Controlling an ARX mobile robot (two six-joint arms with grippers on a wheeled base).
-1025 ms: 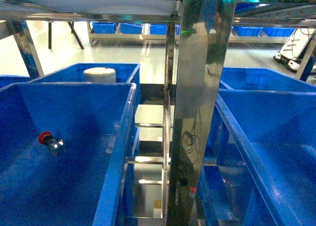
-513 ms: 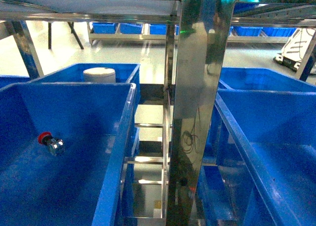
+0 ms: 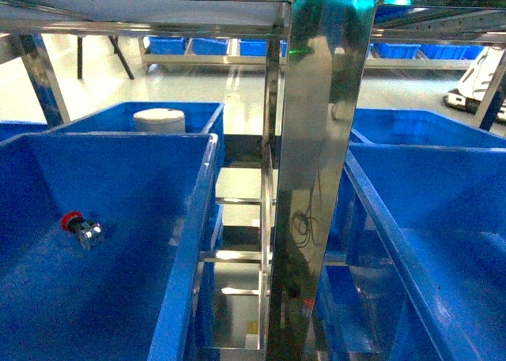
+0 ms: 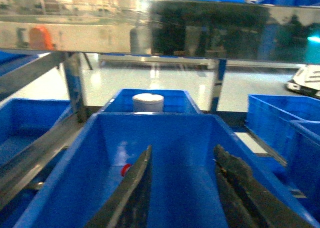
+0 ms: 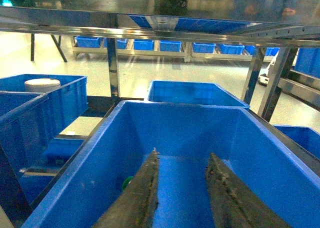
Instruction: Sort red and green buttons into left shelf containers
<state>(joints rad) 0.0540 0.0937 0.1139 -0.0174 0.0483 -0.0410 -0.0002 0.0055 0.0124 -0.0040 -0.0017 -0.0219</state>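
A red button (image 3: 75, 222) with a silvery body lies on the floor of the near left blue bin (image 3: 207, 187). In the left wrist view my left gripper (image 4: 183, 148) hangs open over that bin (image 4: 150, 116), nothing between its fingers. The red button's cap (image 4: 125, 169) peeks out beside the left finger. My right gripper (image 5: 183, 154) is open and empty above another blue bin (image 5: 180, 106). A green button (image 5: 128, 182) rests low by that bin's left wall, partly hidden by the left finger. Neither gripper shows in the head view.
A white roll (image 3: 159, 119) sits in the blue bin behind the near left one. A shiny steel upright (image 3: 320, 163) and shelf beams (image 3: 142, 17) divide left from right. More blue bins (image 3: 431, 179) fill the right side, with steel rails overhead (image 4: 150, 33).
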